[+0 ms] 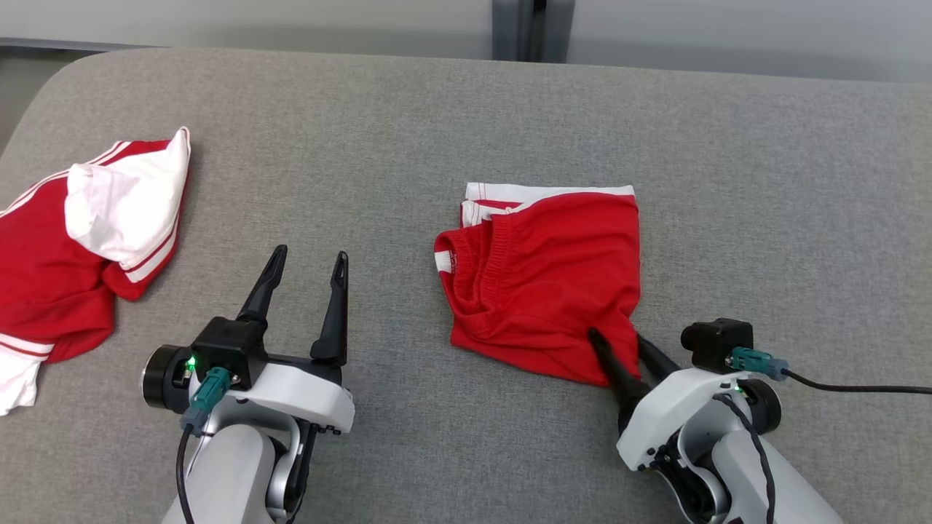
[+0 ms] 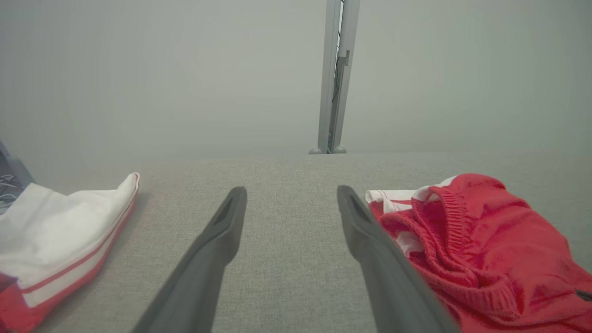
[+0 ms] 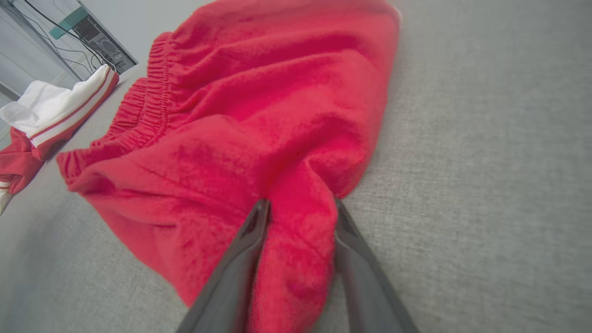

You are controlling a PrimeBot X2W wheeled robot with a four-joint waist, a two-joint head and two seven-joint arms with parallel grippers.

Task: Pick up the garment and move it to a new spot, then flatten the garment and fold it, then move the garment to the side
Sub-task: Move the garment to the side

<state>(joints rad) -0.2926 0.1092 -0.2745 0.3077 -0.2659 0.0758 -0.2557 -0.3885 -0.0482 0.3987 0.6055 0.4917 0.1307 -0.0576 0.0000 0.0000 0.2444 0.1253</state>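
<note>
The right end effector (image 1: 615, 336) pinched the garment's (image 1: 553, 269) near corner, the left end effector (image 1: 310, 255) gaped empty; firm closure was advised before lifting.

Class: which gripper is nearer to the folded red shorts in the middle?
Right. The right gripper has its jaws either side of the shorts' near corner; the left gripper sits open over bare table to their left, apart.

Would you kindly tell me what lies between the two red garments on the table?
The open left tool and bare grey table, as the head view shows.
</note>
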